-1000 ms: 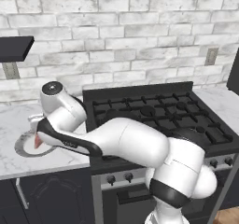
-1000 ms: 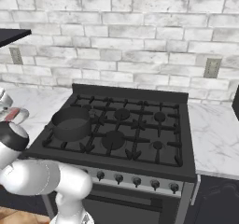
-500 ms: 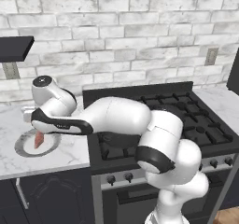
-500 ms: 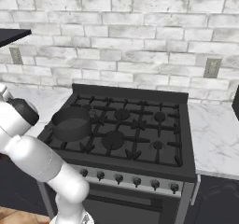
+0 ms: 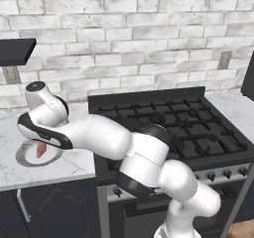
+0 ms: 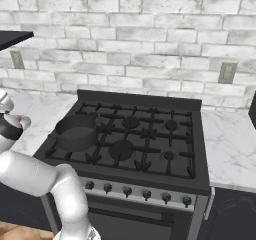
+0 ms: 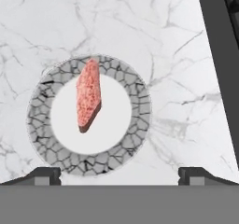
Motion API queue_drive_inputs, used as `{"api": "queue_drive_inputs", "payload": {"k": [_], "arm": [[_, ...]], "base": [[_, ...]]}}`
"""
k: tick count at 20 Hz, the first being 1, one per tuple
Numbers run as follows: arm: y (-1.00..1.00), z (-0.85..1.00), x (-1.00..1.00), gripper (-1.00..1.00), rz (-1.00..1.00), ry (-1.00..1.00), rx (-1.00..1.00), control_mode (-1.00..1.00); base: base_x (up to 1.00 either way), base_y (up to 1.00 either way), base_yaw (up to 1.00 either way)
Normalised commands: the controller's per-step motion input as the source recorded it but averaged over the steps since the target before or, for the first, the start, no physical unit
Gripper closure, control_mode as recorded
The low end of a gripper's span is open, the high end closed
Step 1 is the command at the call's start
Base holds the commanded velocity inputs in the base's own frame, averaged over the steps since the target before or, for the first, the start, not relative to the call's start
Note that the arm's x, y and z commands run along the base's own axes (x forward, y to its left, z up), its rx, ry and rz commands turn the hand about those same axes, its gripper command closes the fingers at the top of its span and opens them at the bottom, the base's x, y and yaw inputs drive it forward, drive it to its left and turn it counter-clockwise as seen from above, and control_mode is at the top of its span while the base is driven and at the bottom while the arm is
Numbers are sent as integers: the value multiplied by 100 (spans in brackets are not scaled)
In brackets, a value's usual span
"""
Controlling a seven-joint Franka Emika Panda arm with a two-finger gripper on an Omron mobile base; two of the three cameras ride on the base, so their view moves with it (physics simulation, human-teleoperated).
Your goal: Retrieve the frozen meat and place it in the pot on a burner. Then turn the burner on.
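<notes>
The frozen meat (image 7: 88, 94), a reddish-pink elongated slab, lies on a white dish with a grey cracked rim (image 7: 140, 108) on the marble counter. My gripper (image 7: 120, 175) hangs above the dish, open wide, its fingertips (image 7: 44, 175) apart from the meat and nothing between them. In the left base view the meat (image 5: 41, 149) shows just under my hand (image 5: 42, 132), on the dish (image 5: 22, 157) left of the stove. The dark grey pot (image 6: 76, 131) stands on the stove's front left burner with nothing visible in it.
The black stove (image 6: 145, 139) has a row of knobs (image 6: 135, 194) along its front. Its raised edge (image 7: 219, 55) runs along the right of the hand view. A brick wall backs the counter, and a dark shelf (image 5: 15, 51) hangs above the counter's left end.
The arm's links have swung round and stretched out to the left, while the hand has stayed over the dish. The meat and the pot have not moved.
</notes>
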Motion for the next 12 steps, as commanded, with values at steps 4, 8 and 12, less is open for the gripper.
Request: {"api": "queue_drive_inputs", "payload": {"k": [4,8,12], "arm": [[1,-49,31,-100,0,6,0,-100],[4,-32,32,-100,0,0,0,-100],[19,-21,39,-100,0,0,0,-100]], "base": [[0,0,0],[0,0,0],[0,0,0]]}}
